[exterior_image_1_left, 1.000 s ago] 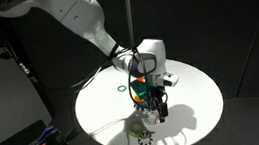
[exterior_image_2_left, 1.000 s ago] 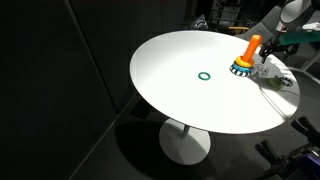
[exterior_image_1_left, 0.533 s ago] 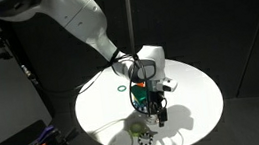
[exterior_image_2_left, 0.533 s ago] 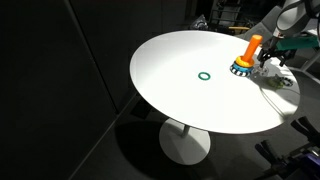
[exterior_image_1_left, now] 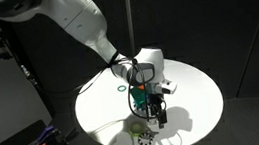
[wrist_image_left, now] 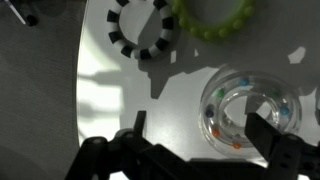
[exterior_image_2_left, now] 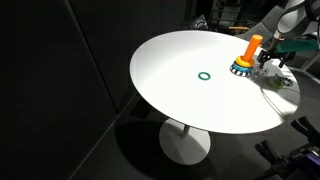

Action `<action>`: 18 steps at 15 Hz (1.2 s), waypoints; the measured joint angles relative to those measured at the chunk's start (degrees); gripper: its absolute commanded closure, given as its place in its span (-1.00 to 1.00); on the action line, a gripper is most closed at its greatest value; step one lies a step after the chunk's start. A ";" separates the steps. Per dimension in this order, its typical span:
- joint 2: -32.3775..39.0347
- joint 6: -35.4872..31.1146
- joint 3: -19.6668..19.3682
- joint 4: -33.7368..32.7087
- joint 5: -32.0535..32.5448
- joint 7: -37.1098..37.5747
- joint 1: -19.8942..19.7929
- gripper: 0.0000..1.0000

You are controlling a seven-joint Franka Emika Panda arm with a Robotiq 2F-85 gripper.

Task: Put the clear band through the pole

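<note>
In the wrist view the clear band [wrist_image_left: 250, 110], a see-through ring with small coloured beads inside, lies flat on the white table [wrist_image_left: 100, 110]. My gripper [wrist_image_left: 200, 135] is open just above it. The left finger [wrist_image_left: 137, 128] stands well left of the band and the right finger [wrist_image_left: 266, 136] covers the band's right edge. The orange pole [exterior_image_2_left: 251, 44] rises from its base of multicoloured rings [exterior_image_2_left: 242, 68], just beside the gripper [exterior_image_2_left: 272, 62] in an exterior view. In an exterior view the gripper [exterior_image_1_left: 153, 116] hangs low over the table near its front edge.
A black-and-white dotted ring [wrist_image_left: 140, 30] and a yellow-green ring [wrist_image_left: 211, 15] lie just beyond the clear band. A small green ring [exterior_image_2_left: 204, 75] lies alone near the table's middle. The round white table's edge [exterior_image_1_left: 97, 132] is close to the gripper.
The gripper has come down a little toward the table and the rings beneath it. Its jaws stay open. The rings and the pole have not moved.
</note>
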State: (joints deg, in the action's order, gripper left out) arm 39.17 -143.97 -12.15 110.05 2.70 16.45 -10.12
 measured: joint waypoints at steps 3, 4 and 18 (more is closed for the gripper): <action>0.00 -1.17 0.06 0.94 -2.06 -1.54 -0.19 -0.56; 0.00 -1.32 0.11 1.15 -2.81 -2.15 -0.28 -0.48; -3.23 -1.48 0.22 1.17 -5.74 -4.19 -0.75 0.83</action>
State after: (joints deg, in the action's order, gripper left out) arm 35.94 -145.45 -11.93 111.22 -3.04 12.26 -10.87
